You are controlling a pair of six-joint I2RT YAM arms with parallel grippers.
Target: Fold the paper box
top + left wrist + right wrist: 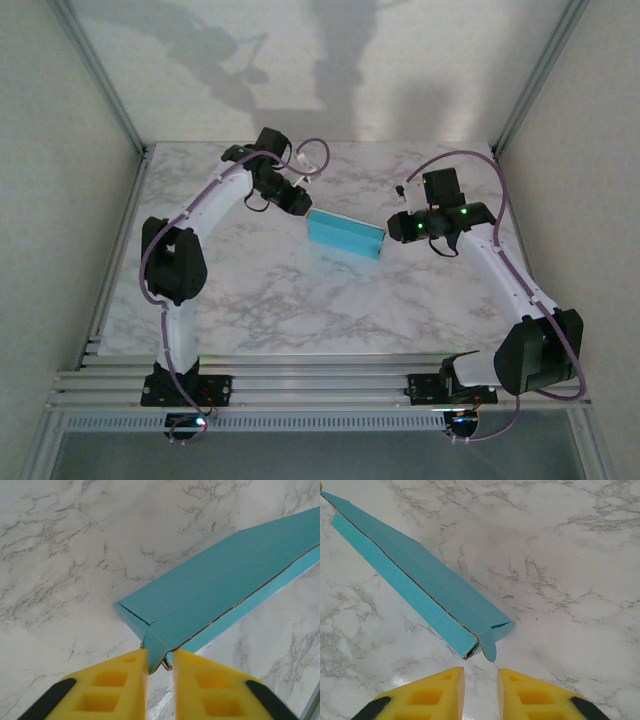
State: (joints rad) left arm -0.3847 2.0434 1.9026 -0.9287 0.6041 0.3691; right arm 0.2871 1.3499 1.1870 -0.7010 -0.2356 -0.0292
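- While the turquoise thin-cardboard paper box [345, 237], long and nearly flattened, is held up above the white marbled worktop [300, 310] between both arms, its end flap [155, 647] sits between the left pincer [160, 656] jaws; whether they bite firmly cannot be told.
- Right pincer [480, 672]: jaws slightly apart, empty, just short of the opposite end flap [489, 647], probably lined up to brace or tuck it.

paper box [220, 585] far end: cut off by left wrist view's right edge | box's near corner tip: hidden between fingers of left end effector [160, 656] | box's interior: hidden behind folded walls
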